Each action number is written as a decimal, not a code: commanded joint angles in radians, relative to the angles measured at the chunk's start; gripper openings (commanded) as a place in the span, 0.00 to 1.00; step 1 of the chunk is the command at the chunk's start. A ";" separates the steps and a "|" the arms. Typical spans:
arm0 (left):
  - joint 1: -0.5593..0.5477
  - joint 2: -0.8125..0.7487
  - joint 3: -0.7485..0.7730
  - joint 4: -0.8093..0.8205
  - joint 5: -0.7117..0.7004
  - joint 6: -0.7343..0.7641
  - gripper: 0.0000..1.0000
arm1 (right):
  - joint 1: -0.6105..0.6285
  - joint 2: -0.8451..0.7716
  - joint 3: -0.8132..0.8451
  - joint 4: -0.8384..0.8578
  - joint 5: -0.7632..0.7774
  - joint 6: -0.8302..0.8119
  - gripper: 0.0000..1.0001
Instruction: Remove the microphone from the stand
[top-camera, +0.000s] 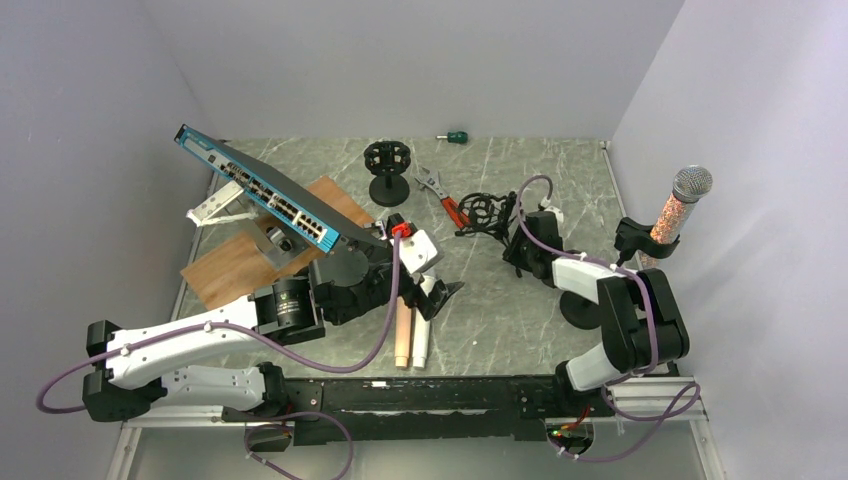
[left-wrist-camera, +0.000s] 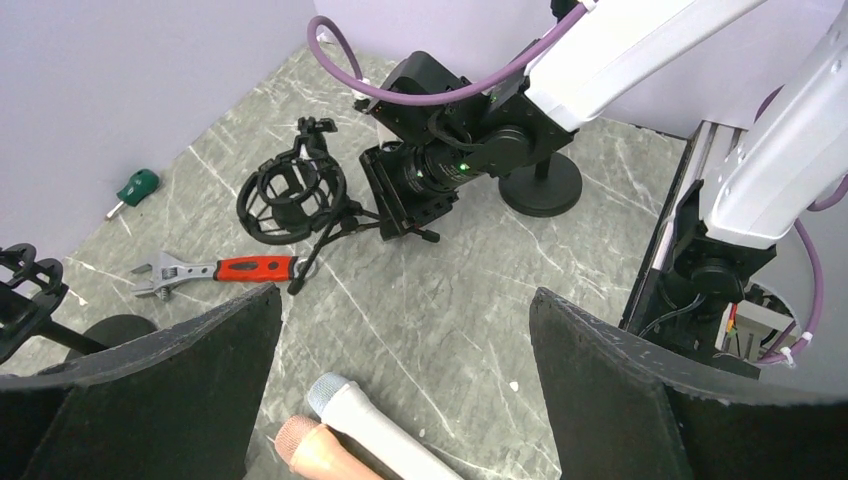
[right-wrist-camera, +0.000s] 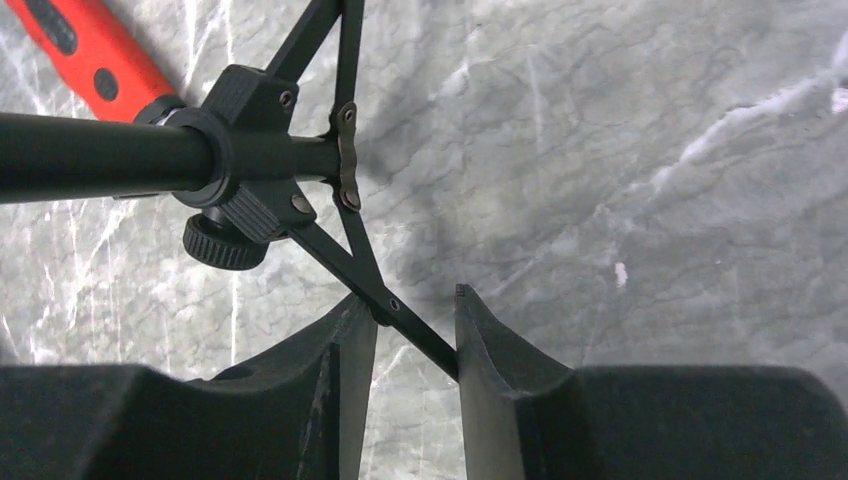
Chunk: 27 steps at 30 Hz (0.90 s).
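Right hand (right-wrist-camera: 410, 312): you have it low over the counter (top-camera: 500, 325), right of centre. Its fingers are a narrow gap apart, with 1 thin tripod leg (right-wrist-camera: 405, 325) slanting across that gap. You cannot tell from these views whether they pinch the leg.
Left hand (left-wrist-camera: 405, 300): your fingers stand wide apart, gripping nothing, above the counter near the middle of the near edge.
Microphone (top-camera: 678, 205): glittery body and silver mesh head, leaning slightly. It sits in the black clip (top-camera: 640, 240) by the right edge, well apart from both of your hands.
Stand (top-camera: 578, 312): its round black base rests by the right edge, partly hidden behind your right arm.
Shock mount (left-wrist-camera: 290, 195): a black ring cradle on the tripod, lying on its side just beside your right hand.
Wrench (left-wrist-camera: 215, 270): red handle, flat on the counter, close to the tripod's legs.
Spare microphones: 2 lie side by side below your left hand, 1 white (left-wrist-camera: 375, 430) and 1 tan (left-wrist-camera: 310, 448).
Screwdriver (left-wrist-camera: 135, 188): green handle, by the far edge.
Network switch (top-camera: 265, 195): propped at a tilt near the left edge, over a wooden board (top-camera: 235, 270).
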 joint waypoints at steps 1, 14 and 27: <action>-0.009 -0.033 0.002 0.039 -0.018 0.018 0.97 | -0.018 -0.037 -0.022 -0.048 0.138 0.071 0.25; -0.015 -0.042 0.000 0.042 -0.028 0.029 0.97 | -0.041 0.127 0.091 -0.055 0.123 0.113 0.04; -0.017 -0.044 -0.003 0.047 -0.027 0.028 0.97 | -0.061 0.383 0.444 -0.123 0.176 0.036 0.06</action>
